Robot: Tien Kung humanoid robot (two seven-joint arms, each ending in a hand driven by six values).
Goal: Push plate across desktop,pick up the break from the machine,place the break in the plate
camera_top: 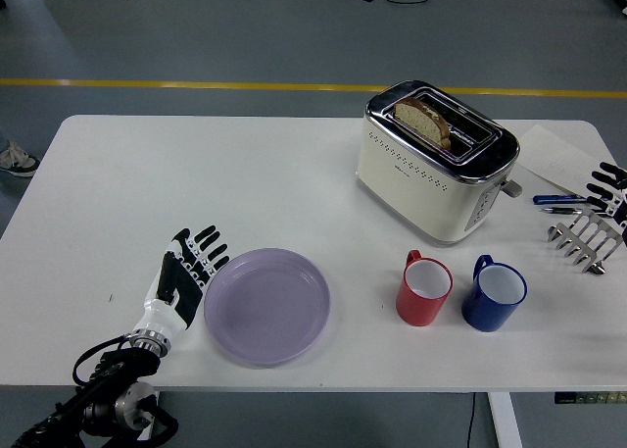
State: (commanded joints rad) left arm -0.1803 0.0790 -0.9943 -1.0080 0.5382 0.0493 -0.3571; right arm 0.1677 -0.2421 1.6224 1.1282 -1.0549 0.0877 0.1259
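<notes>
A lilac plate [265, 305] lies on the white table [245, 174] near its front edge. My left hand [186, 273] is just left of the plate's rim, fingers spread and holding nothing. A cream and chrome toaster [435, 163] stands at the back right with a slice of bread [425, 121] sticking up from one slot. My right hand [609, 187] shows only as fingertips at the right edge, far from the toaster.
A red mug [424, 288] and a blue mug [494, 293] stand in front of the toaster. A metal rack [586, 237], pens [560, 203] and a paper sheet [555, 155] lie at the far right.
</notes>
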